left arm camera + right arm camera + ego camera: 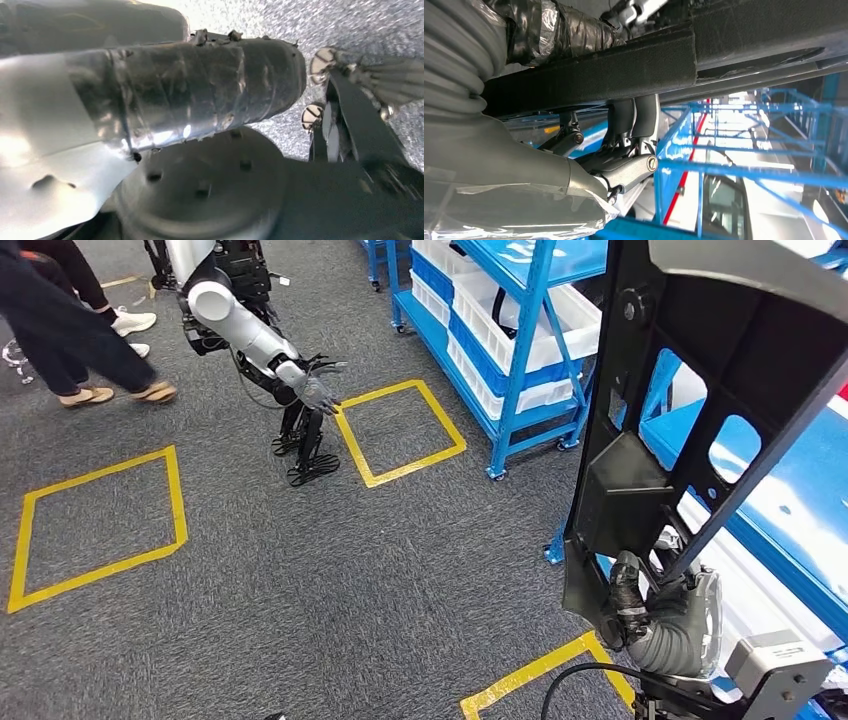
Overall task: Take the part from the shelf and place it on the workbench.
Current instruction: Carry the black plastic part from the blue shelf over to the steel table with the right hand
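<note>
Rising up past the head camera on the right, the large flat black plastic part with cut-out windows (690, 420) stands nearly upright, gripped at its lower edge by the robot's right hand (665, 625). Its tape-wrapped thumb (628, 585) presses on the near face of the panel while the darker fingers (624, 150) curl round the far side, so the edge is clamped between them; the right wrist view shows the same grip, with the panel's black edge (674, 60) running across that hand (574, 150).

The left hand (190, 95) shows close in its wrist view as a tape-wrapped grey thumb over grey carpet; I cannot tell how the fingers lie or whether they touch anything.

Just behind the part stands the blue metal shelf rack (520, 370) carrying white plastic bins (520, 335). Yellow tape squares (400, 430) mark the grey carpet. Farther off, another silver-armed robot (250, 330) stands with a hand outstretched, and a person's legs (70, 340) are nearby.
</note>
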`<state>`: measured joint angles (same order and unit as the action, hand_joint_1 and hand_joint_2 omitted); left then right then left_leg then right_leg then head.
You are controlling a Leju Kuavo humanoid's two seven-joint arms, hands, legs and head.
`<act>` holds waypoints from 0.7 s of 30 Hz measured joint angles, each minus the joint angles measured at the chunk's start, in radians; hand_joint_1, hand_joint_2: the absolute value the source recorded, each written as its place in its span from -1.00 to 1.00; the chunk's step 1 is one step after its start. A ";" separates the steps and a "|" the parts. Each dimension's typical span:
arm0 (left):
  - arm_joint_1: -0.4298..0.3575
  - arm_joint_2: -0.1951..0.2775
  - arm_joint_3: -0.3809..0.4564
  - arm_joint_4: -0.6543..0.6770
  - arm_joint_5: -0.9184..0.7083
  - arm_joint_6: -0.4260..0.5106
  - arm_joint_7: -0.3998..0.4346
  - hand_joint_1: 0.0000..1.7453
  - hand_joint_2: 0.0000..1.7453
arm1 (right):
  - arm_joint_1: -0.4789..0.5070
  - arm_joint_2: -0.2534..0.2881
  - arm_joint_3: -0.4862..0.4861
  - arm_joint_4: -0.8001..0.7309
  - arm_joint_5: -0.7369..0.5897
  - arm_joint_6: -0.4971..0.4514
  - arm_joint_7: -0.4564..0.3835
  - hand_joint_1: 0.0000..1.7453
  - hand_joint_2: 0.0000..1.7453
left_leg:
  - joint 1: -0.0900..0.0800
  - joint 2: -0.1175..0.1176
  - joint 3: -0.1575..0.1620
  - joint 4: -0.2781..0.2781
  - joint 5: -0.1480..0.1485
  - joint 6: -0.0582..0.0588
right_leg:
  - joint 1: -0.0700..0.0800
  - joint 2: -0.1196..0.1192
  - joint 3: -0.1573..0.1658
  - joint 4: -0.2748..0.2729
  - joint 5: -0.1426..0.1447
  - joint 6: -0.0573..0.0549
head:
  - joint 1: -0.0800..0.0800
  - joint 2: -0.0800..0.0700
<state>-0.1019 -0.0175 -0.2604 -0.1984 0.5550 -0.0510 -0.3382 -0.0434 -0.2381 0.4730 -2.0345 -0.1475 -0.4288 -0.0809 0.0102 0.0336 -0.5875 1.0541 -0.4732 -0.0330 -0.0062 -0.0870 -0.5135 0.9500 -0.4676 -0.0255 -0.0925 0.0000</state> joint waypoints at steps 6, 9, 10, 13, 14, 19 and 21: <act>-0.002 0.000 -0.003 0.000 0.000 0.001 0.000 -1.00 -1.00 | -0.002 0.001 0.001 0.000 0.000 0.002 0.000 1.00 1.00 | -0.005 -0.011 0.039 -0.102 0.033 0.035 | 0.004 -0.018 -0.007 0.023 -0.023 0.029 | 0.004 0.000; -0.003 -0.009 -0.005 0.000 0.000 0.003 0.000 -1.00 -1.00 | -0.001 0.002 0.001 0.002 0.000 0.004 -0.001 1.00 1.00 | 0.001 -0.045 0.035 -0.105 0.042 0.048 | -0.002 0.067 -0.083 0.198 -0.118 0.039 | 0.009 0.000; -0.004 -0.013 -0.005 0.000 0.000 0.003 0.001 -1.00 -1.00 | 0.001 0.002 0.001 0.003 0.000 0.004 -0.001 1.00 1.00 | 0.001 -0.058 0.033 -0.105 0.044 0.049 | -0.002 0.077 -0.116 0.270 -0.144 0.040 | 0.009 0.000; -0.004 -0.020 -0.005 0.000 0.000 0.003 0.004 -1.00 -1.00 | 0.003 0.002 0.002 0.008 0.000 0.007 -0.001 1.00 1.00 | 0.000 -0.104 0.030 -0.102 0.048 0.047 | -0.002 0.088 -0.128 0.282 -0.111 0.034 | 0.009 0.000; -0.004 -0.020 -0.005 0.000 0.000 0.003 0.005 -1.00 -1.00 | 0.002 0.002 0.002 0.009 0.000 0.008 -0.001 1.00 1.00 | 0.000 -0.119 0.030 -0.101 0.049 0.045 | -0.003 0.102 -0.099 0.215 -0.072 0.029 | 0.010 0.000; -0.005 -0.021 -0.006 0.000 0.000 0.002 0.007 -1.00 -1.00 | -0.002 0.004 0.004 0.010 0.000 0.009 -0.002 1.00 1.00 | 0.006 -0.186 0.008 -0.097 0.062 0.019 | -0.006 0.180 -0.012 0.011 0.000 0.011 | 0.008 0.000; -0.001 -0.020 -0.006 0.000 0.002 0.002 0.007 -1.00 -1.00 | -0.003 0.006 0.004 0.011 0.000 0.010 -0.002 1.00 1.00 | 0.005 -0.170 -0.003 -0.085 0.056 0.008 | -0.007 0.151 -0.005 0.003 0.008 0.003 | 0.006 0.000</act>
<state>-0.1030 -0.0377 -0.2663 -0.1984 0.5567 -0.0491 -0.3310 -0.0463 -0.2323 0.4772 -2.0235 -0.1473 -0.4191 -0.0824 0.0153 -0.1369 -0.5903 0.9688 -0.4174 -0.0250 -0.0137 0.0637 -0.5181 0.9529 -0.4597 -0.0228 -0.0865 0.0000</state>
